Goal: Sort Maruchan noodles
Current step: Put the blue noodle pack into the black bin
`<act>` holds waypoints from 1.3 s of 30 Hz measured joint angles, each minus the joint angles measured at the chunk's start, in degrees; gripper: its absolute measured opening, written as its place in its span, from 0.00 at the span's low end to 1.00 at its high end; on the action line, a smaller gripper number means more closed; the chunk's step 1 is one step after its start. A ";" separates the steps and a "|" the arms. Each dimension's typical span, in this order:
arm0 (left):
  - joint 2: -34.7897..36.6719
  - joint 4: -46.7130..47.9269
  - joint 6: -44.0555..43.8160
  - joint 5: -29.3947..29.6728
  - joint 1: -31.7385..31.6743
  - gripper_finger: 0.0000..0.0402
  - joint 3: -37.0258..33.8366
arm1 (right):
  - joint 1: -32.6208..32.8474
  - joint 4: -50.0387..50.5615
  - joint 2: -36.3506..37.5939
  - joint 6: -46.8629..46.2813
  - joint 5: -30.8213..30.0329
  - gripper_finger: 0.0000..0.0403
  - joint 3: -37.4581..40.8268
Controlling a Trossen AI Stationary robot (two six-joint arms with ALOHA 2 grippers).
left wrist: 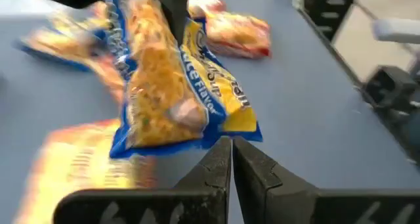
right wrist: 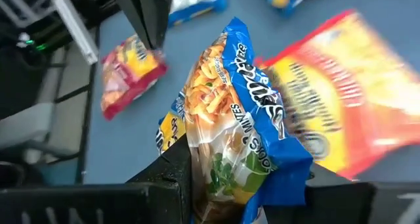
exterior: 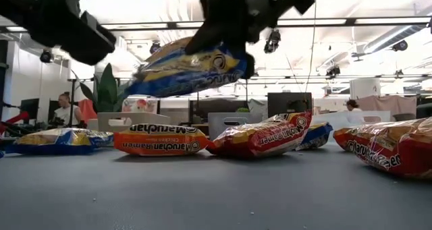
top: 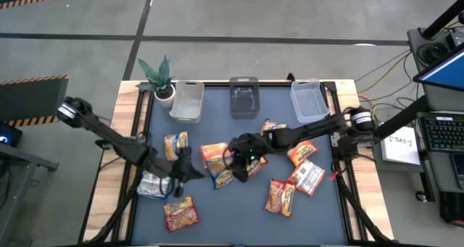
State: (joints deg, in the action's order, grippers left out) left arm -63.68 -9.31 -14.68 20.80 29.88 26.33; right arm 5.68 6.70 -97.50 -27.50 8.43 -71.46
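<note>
Right pincer point(right wrist: 243, 184) grips blue packet point(right wrist: 230, 112) (bottom hidden).

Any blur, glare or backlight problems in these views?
Left wrist view: the packets behind the blue-yellow packet are smeared by motion blur. Right wrist view: the red-orange packet is blurred, the held one sharp. Low view: bright ceiling lights leave the right gripper a dark silhouette. High view: even light, no glare.

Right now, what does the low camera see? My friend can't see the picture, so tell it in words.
A blue-yellow packet hangs in the air, pinched by the right gripper above the dark table. Below it, an orange packet and red packets lie on the table, with clear bins behind them. The left gripper hovers nearby, shut.
</note>
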 joint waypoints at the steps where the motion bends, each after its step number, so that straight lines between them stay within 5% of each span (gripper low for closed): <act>1: 1.83 0.64 1.19 1.64 -0.02 0.00 0.00 | -0.28 1.56 1.30 0.83 -1.69 0.28 0.00; 8: 10.72 -0.24 14.38 9.91 -0.10 0.00 0.00 | -3.20 6.34 9.19 13.53 -17.93 0.28 -0.04; 11: 12.37 -2.15 19.63 14.62 -0.15 0.00 0.02 | -5.65 5.86 11.21 22.07 -20.47 0.28 -0.04; 17: 13.20 -4.31 24.44 22.49 -0.48 0.00 0.02 | -12.46 -1.67 12.75 35.96 -19.29 0.28 1.82; 23: 13.18 -4.71 26.21 23.82 -0.78 0.00 0.02 | -21.86 -16.70 12.25 43.50 -11.18 0.28 7.25; 30: 13.16 -4.75 26.12 23.82 -0.76 0.00 0.02 | -34.71 -40.87 11.79 46.27 -2.36 0.28 19.42; 39: 12.98 -4.78 26.16 23.84 -1.82 0.00 0.02 | -43.93 -48.53 6.86 46.03 -2.17 0.28 25.70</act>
State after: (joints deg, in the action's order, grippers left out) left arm -50.70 -14.09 11.48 44.64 28.06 26.35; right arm -38.25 -41.83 -90.64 18.53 6.26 -45.76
